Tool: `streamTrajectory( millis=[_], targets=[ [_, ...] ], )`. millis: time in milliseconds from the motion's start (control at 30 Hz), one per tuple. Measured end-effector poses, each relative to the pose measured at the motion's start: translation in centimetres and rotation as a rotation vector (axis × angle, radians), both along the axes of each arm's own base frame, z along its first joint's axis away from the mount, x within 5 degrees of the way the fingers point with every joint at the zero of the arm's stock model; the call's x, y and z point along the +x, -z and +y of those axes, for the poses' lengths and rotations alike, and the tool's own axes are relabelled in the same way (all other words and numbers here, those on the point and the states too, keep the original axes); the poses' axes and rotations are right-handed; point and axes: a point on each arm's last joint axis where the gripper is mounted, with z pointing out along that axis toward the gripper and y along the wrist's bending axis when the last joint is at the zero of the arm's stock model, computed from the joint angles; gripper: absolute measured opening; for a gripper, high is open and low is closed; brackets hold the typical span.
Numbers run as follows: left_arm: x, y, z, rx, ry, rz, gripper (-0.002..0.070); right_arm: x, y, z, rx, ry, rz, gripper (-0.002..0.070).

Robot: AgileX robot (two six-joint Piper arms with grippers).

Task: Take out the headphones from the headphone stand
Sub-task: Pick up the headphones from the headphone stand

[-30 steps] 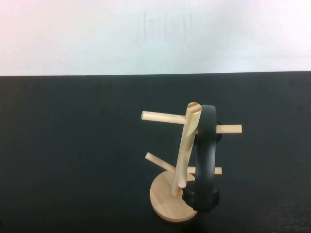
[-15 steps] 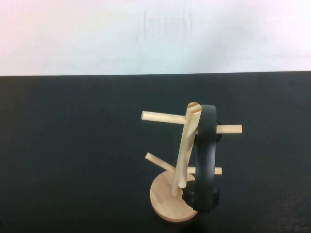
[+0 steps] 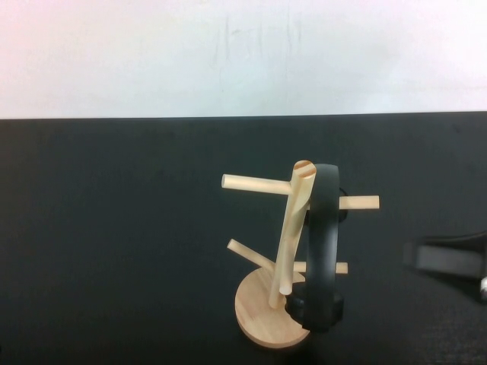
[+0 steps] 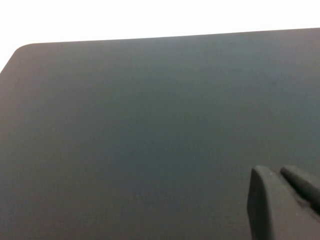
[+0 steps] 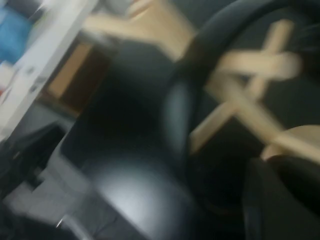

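The headphone stand (image 3: 283, 251) stands upright on the black bench (image 3: 114, 228), right of centre and toward the near edge in the high view. Its round disc base rests flat on the bench, and its angled pegs stick out to both sides of the post. The headphones (image 3: 321, 243) hang on the stand: the wide matte headband loops over the upper right-hand peg beside the post, and the lower ear cup sits just above the right part of the disc base, touching or nearly touching it.

The right gripper (image 3: 449, 261) enters at the right edge of the high view, well above the bench, level with the lower part of the headband and well apart from it, with bare bench between them. Whether its fingers are parted or closed cannot be told; nothing is in them. In the right wrist view the headband (image 5: 200, 75) and the pale pegs (image 5: 250, 65) fill much of the picture, blurred.

The left gripper (image 4: 282, 205) shows only in the left wrist view, as a dark corner above bare bench; its finger spread cannot be told.
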Motion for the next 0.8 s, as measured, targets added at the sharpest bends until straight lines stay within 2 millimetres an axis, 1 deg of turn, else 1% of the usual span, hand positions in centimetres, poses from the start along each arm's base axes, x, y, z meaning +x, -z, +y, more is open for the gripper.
streamTrajectory(
  millis=[33,67,133,233,300,367,433,567,800],
  targets=[
    [0.0,0.0,0.0,0.0,0.0,0.0,0.0002,0.0,0.1,0.4,0.003,-0.027,-0.002,0.0043],
    [0.0,0.0,0.0,0.0,0.0,0.0,0.0002,0.1,0.3,0.9,0.007,-0.056,0.001,0.0081],
    [0.0,0.0,0.0,0.0,0.0,0.0,0.0002,0.3,0.8,1.8,0.018,-0.097,0.02,0.0175],
    [0.0,0.0,0.0,0.0,0.0,0.0,0.0002,1.0,1.4,2.8,0.05,-0.093,0.061,0.0365],
    [0.0,0.0,0.0,0.0,0.0,0.0,0.0002,1.8,1.7,3.1,0.08,-0.069,0.078,0.0452],
    [0.0,0.0,0.0,0.0,0.0,0.0,0.0002,2.4,2.0,3.3,0.112,-0.054,0.094,0.0486],
    [0.0,0.0,0.0,0.0,0.0,0.0,0.0002,2.9,2.4,3.5,0.133,-0.047,0.112,0.0499],
    [0.0,0.0,0.0,0.0,0.0,0.0,0.0002,3.6,3.1,4.0,0.161,-0.086,0.158,0.0508],
    [0.0,0.0,0.0,0.0,0.0,0.0,0.0002,4.6,2.9,4.5,0.179,-0.126,0.157,0.051]
  ],
)
